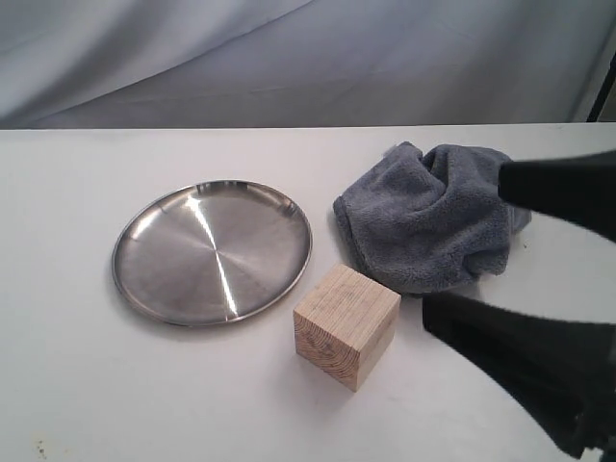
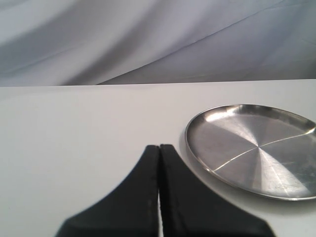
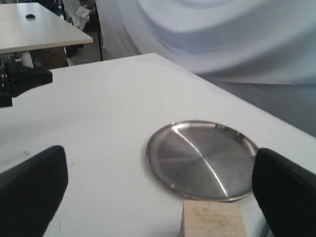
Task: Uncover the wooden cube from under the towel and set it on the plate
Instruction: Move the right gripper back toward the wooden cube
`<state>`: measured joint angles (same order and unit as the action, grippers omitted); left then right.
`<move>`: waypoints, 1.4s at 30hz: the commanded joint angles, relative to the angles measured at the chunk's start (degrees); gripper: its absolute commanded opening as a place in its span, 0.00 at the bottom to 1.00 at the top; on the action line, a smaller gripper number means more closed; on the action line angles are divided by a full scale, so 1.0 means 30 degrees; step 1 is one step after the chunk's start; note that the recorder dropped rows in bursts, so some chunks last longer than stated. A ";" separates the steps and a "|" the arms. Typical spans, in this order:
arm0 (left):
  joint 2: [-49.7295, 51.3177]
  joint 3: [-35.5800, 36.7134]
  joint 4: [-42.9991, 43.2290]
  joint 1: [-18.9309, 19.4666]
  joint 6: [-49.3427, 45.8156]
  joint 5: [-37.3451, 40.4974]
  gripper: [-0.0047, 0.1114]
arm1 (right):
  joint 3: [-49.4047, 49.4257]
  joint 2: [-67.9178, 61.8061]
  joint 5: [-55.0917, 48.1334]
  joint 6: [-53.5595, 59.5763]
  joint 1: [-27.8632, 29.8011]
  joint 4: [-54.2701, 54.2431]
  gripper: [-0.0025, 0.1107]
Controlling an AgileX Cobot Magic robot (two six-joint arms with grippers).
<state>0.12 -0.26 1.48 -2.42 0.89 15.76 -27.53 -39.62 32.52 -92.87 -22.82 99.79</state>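
- checking where things lie: the wooden cube sits bare on the table, just near-right of the plate and not touching its rim. the towel is bunched up just beyond the cube, on the far right.
- so the uncovering looks done. what about the tools?
- the right tool is spread wide and holds nothing. its near finger ends just right of the cube. the left tool is pressed fully closed and empty, over the table left of the plate.
- what could go wrong from here?
- three things, i think. the cube is off-centre in the right tool's gap, close to the far finger. closing like that, that finger would likely meet it first and push or turn it, so the grip lands skewed.
- and the towel?
- it lies so near the cube's far side that the far finger could snag the fleece and drag it along, maybe onto the plate.
- third?
- the plate looks smooth and easy to slide. a low approach could shove the cube into the rim and shift the plate. a release over the rim would probably leave the cube tipped, half off.
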 commanded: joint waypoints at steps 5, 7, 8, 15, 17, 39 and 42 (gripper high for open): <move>-0.0042 0.0086 0.0000 0.0047 0.0143 -0.0171 0.04 | 0.1019 -0.0502 -0.1766 0.0438 -0.0044 0.0054 0.17; -0.0042 0.0086 0.0000 0.0047 0.0143 -0.0171 0.04 | 0.1019 -0.1515 -0.1293 0.0309 -0.0044 0.0054 0.02; -0.0042 0.0086 0.0000 0.0047 0.0143 -0.0171 0.04 | 0.1019 -0.2339 -0.1116 0.0309 -0.0044 0.0054 0.02; -0.0042 0.0086 0.0000 0.0047 0.0143 -0.0171 0.04 | -0.0935 -0.6548 -0.1156 -0.0740 -0.0044 0.0054 0.02; -0.0042 0.0086 0.0000 0.0047 0.0143 -0.0171 0.04 | -0.1555 -0.7433 -0.1156 -0.0704 -0.0044 0.0054 0.02; -0.0042 0.0086 0.0000 0.0047 0.0143 -0.0171 0.04 | -0.3979 -1.2261 0.1410 -0.0039 -0.0044 0.0054 0.02; -0.0042 0.0086 0.0000 0.0047 0.0143 -0.0171 0.04 | -0.3979 -1.2261 0.2075 -0.0039 -0.0044 0.0054 0.02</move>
<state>0.12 -0.26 1.48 -2.42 0.89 15.76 -39.06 -76.36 36.37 -93.60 -22.82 100.15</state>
